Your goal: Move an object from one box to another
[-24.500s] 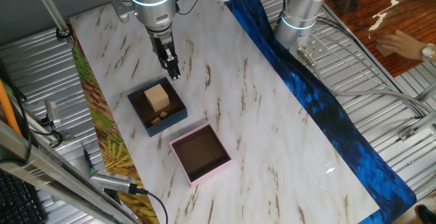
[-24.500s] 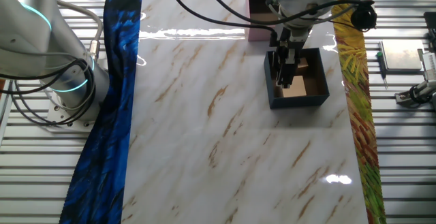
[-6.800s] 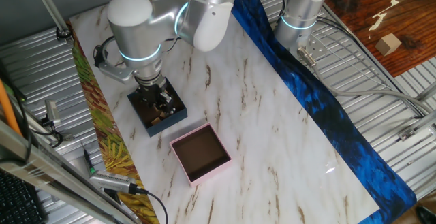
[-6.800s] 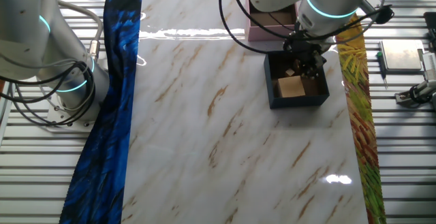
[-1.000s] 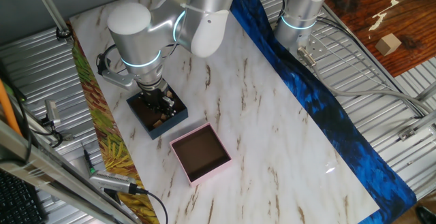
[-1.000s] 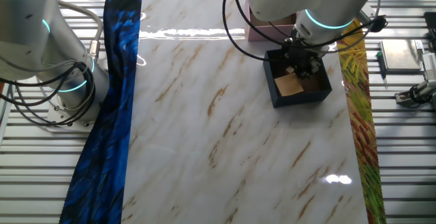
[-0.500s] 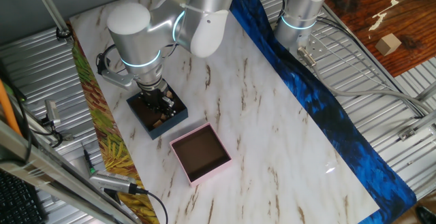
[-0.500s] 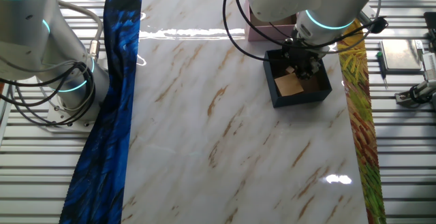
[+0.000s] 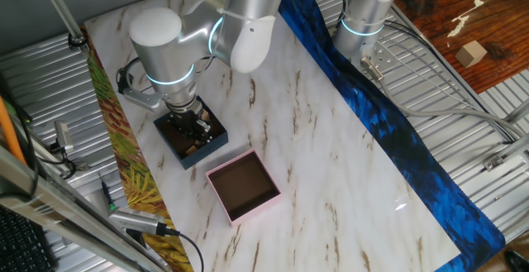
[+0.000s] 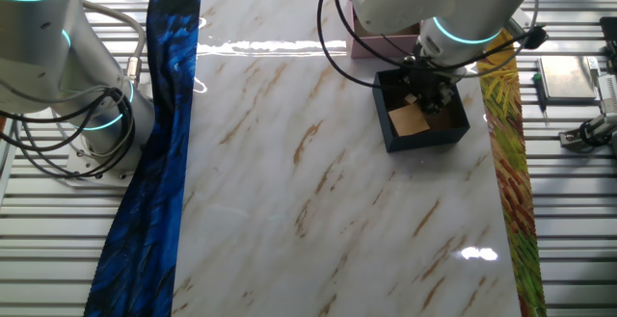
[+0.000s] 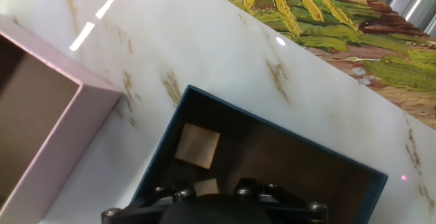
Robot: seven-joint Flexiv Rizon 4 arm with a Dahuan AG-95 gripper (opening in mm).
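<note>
Gripper lowered inside the dark navy-blue box near the marble table's leaf-patterned edge, over small wooden blocks on its brown floor; finger spacing and any grasp cannot be told, and the pale pink box stands just beside it.

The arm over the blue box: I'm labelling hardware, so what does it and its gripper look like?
The arm has rounded silver-white links with glowing cyan rings at the joints and black cables looped beside the wrist. The gripper is small, black and metallic, with visible screws.
</note>
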